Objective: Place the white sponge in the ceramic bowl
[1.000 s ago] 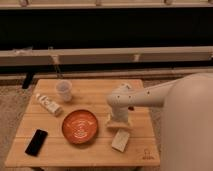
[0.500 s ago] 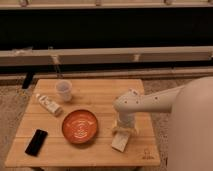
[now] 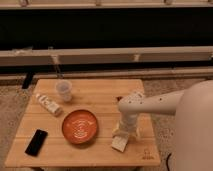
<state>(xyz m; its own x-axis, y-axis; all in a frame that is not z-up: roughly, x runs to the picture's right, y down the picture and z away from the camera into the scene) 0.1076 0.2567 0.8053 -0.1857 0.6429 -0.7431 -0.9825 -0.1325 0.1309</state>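
The white sponge (image 3: 119, 144) is a small cream block lying on the wooden table (image 3: 105, 102), near its front right. The ceramic bowl (image 3: 80, 126) is orange-red with pale swirl lines and sits to the left of the sponge, empty. My gripper (image 3: 124, 133) hangs from the pale arm (image 3: 150, 104) that reaches in from the right. It points down directly over the sponge's upper end and hides part of it. I cannot tell whether it touches the sponge.
A clear plastic cup (image 3: 63, 90) stands at the back left. A white labelled bottle (image 3: 48, 104) lies on its side left of the bowl. A black phone (image 3: 36, 142) lies at the front left. The table's front edge is close to the sponge.
The arm has swung right and lowered. The gripper has moved from beside the bowl down onto the spot over the sponge. The sponge, bowl and other objects have not moved.
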